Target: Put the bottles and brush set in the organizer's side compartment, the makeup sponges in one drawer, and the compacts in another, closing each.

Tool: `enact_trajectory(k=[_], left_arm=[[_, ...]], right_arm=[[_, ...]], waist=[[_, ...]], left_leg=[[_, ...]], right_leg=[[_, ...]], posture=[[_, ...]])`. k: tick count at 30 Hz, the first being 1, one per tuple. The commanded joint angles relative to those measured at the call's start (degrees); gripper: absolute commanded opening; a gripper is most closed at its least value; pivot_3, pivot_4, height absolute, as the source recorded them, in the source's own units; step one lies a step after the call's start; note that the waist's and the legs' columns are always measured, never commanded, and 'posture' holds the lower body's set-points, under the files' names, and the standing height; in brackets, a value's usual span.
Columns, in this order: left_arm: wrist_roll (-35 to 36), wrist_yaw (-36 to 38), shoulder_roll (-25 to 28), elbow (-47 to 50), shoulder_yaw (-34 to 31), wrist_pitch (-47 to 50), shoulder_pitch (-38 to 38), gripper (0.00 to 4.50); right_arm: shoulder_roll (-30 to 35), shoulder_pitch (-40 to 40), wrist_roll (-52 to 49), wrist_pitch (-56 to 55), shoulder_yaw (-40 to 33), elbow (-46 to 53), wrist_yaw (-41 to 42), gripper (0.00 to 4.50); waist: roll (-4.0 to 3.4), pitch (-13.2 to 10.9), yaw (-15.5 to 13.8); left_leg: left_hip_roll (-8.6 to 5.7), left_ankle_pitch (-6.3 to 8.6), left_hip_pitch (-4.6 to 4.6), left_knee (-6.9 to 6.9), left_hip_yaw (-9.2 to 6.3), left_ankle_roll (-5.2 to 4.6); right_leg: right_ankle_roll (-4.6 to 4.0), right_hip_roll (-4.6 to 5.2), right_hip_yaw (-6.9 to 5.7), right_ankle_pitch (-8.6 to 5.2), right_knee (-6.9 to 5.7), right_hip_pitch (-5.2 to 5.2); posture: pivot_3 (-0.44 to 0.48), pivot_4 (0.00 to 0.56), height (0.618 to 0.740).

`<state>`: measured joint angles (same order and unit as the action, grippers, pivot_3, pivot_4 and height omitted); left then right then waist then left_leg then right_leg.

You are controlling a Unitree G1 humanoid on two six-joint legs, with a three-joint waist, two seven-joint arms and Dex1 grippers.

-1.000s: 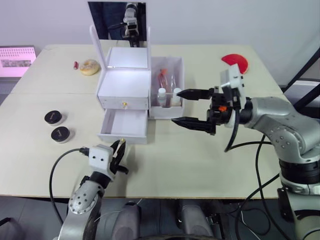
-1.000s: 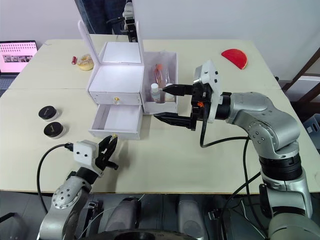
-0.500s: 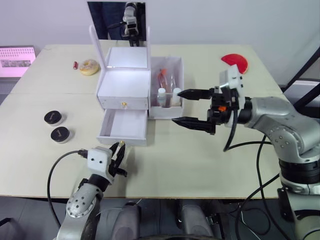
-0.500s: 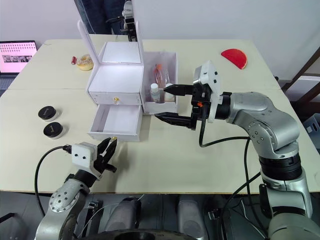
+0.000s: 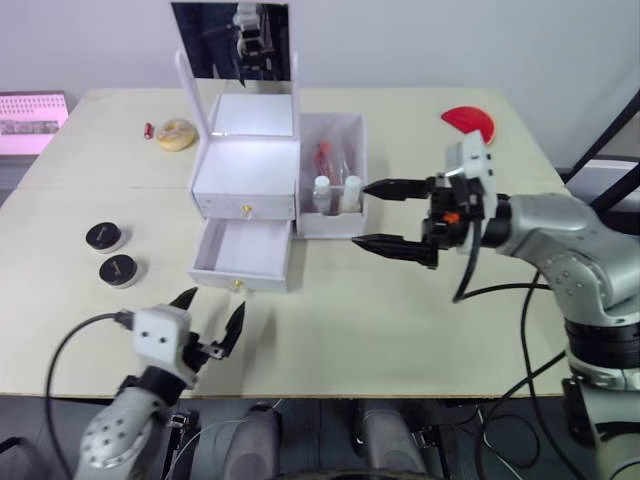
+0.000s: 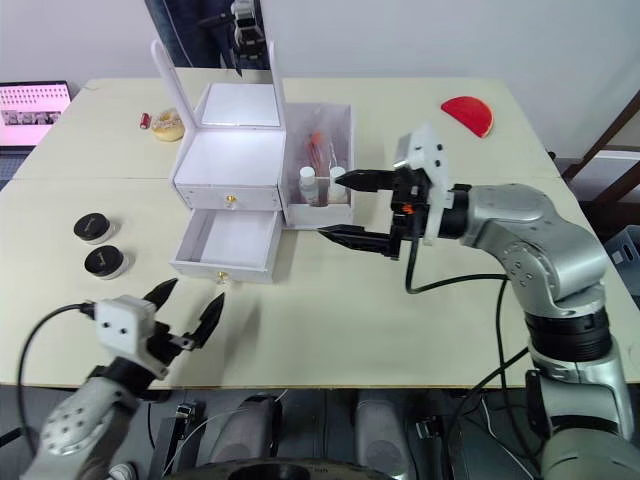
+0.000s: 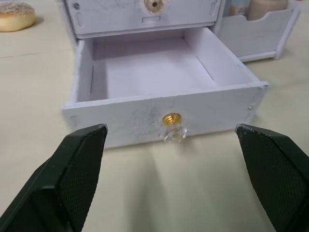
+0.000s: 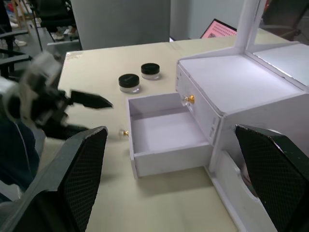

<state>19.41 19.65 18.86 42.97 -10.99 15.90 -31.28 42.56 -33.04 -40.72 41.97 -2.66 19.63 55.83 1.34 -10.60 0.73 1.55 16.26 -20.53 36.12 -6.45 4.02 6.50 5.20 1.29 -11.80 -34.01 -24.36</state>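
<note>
The white organizer [image 5: 247,165] stands mid-table with its mirror up. Its lower drawer [image 5: 245,250] is pulled out and empty; the upper drawer is shut. The side compartment [image 5: 340,215] holds the two white-capped bottles [image 5: 322,190] and the brush set [image 5: 325,155]. Two black-lidded compacts [image 5: 105,236] [image 5: 118,270] sit on the table left of the organizer. The makeup sponges are out of view. My left gripper [image 5: 212,308] is open near the table's front edge, facing the drawer's gold knob [image 7: 172,119] without touching it. My right gripper [image 5: 362,214] hovers open, empty, just right of the side compartment.
A yellowish round disc [image 5: 177,133] and a small red item [image 5: 150,130] lie at the back left. A red half-round case [image 5: 468,124] is at the back right. A pink screen [image 5: 30,118] stands off the table's left edge.
My left gripper has opened and drawn back from the lower drawer's knob toward the table's front edge. The right arm has held still.
</note>
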Motion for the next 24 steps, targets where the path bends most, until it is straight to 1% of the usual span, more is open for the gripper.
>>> enact_trajectory(k=[1, 2, 3, 4, 6, 7, 9, 12, 14, 17, 20, 24], left_arm=[[17.28, 12.74, 9.88, -2.20, -21.05, 3.42, -3.55, 4.47], [20.95, 16.09, 12.65, -4.74, -26.08, 4.60, -3.86, 4.47], [23.57, 19.48, 15.73, -8.20, -30.30, 5.48, -4.02, 4.47], [24.55, 22.27, 18.50, -12.17, -33.33, 5.90, -3.79, 4.47], [24.38, 26.89, 23.86, -20.89, -38.39, 6.13, -2.62, 4.47], [24.16, 28.46, 25.30, -23.72, -39.71, 6.01, -2.09, 4.47], [22.95, 30.82, 28.58, -32.38, -42.35, 4.93, 0.51, 4.47], [20.91, 33.80, 32.48, -41.92, -43.90, 3.59, 3.94, 4.47], [20.03, 36.49, 34.86, -47.68, -44.57, 3.03, 5.67, 4.47], [17.92, 39.45, 37.63, -55.25, -45.01, 1.00, 7.88, 4.47], [16.04, 41.57, 40.30, -61.98, -45.33, -1.12, 10.20, 4.47], [14.57, 43.36, 42.24, -66.32, -44.98, -2.71, 12.58, 4.47]], right_arm=[[4.99, 5.70, 0.76, -2.89, -7.92, -2.23, 2.69, 4.50], [5.92, 7.34, 1.01, -3.59, -9.38, -3.04, 3.35, 4.50], [7.00, 9.13, 1.51, -4.77, -10.38, -3.73, 4.07, 4.50], [7.84, 11.03, 1.82, -5.78, -11.40, -4.36, 4.77, 4.50], [9.52, 15.85, 2.55, -7.56, -13.58, -4.83, 6.51, 4.50], [9.98, 17.52, 2.70, -8.11, -14.20, -4.61, 7.15, 4.50], [9.97, 21.64, 2.54, -9.18, -16.39, -3.55, 7.52, 4.50], [9.82, 27.08, 2.93, -10.91, -20.65, -4.31, 7.19, 4.50], [9.74, 30.83, 4.43, -13.12, -24.79, -8.28, 6.81, 4.50], [10.33, 36.58, 7.16, -17.44, -29.11, -13.50, 8.83, 4.50], [10.79, 40.14, 9.18, -21.17, -31.72, -17.64, 10.29, 4.50], [10.50, 40.50, 8.83, -22.41, -33.06, -19.28, 10.23, 4.50]], waist=[[0.04, -0.07, -0.10], [0.41, -0.03, -0.31], [0.33, -0.06, -0.14], [0.16, -0.09, -0.03], [0.05, -0.11, 0.10], [0.07, -0.11, 0.10], [-0.01, -0.13, 0.26], [0.04, -0.14, 0.50], [0.10, -0.11, 0.42], [0.15, -0.10, 0.28], [0.15, -0.10, 0.38], [0.09, -0.13, 0.78]], left_leg=[[0.00, 0.00, -0.01, 0.03, 0.04, 0.00], [0.00, 0.00, -0.06, 0.06, 0.05, 0.00], [0.18, 0.00, -0.11, 0.03, -0.09, 0.00], [0.20, 0.00, -0.10, 0.02, -0.07, 0.00], [0.17, 0.01, -0.08, 0.05, 0.10, -0.01], [0.18, 0.01, -0.07, 0.04, 0.13, -0.01], [0.20, 0.01, -0.04, 0.03, 0.13, -0.01], [0.21, 0.02, -0.02, 0.00, 0.16, -0.01], [0.21, 0.02, -0.05, -0.01, 0.17, 0.00], [0.20, 0.03, -0.09, -0.04, 0.19, 0.01], [0.21, 0.04, -0.07, -0.13, 0.19, 0.01], [0.23, 0.04, -0.01, -0.13, 0.20, 0.02]], right_leg=[[0.00, 0.03, 0.01, 0.00, 0.03, -0.01], [0.00, 0.03, 0.00, 0.00, 0.01, -0.04], [-0.11, -0.11, -0.18, -0.05, -0.05, -0.11], [-0.17, -0.12, -0.20, -0.05, -0.02, -0.14], [-0.17, -0.05, -0.15, -0.05, 0.02, -0.12], [-0.17, -0.05, -0.14, -0.05, 0.01, -0.12], [-0.17, -0.07, -0.15, -0.05, 0.03, -0.13], [-0.17, -0.06, -0.14, -0.05, 0.03, -0.15], [-0.17, -0.06, -0.13, -0.05, 0.06, -0.15], [-0.17, -0.04, -0.12, -0.05, 0.13, -0.15], [-0.17, -0.05, -0.13, -0.05, 0.13, -0.17], [-0.17, -0.05, -0.13, -0.05, 0.11, -0.19]], posture=[[0.000, 0.150, 0.739], [0.000, 0.150, 0.739], [0.000, 0.150, 0.739], [0.000, 0.150, 0.739], [0.000, 0.150, 0.739], [0.000, 0.150, 0.739], [0.000, 0.150, 0.739], [0.000, 0.150, 0.739], [0.000, 0.150, 0.739], [0.000, 0.150, 0.739], [0.000, 0.150, 0.739], [0.000, 0.150, 0.739]])
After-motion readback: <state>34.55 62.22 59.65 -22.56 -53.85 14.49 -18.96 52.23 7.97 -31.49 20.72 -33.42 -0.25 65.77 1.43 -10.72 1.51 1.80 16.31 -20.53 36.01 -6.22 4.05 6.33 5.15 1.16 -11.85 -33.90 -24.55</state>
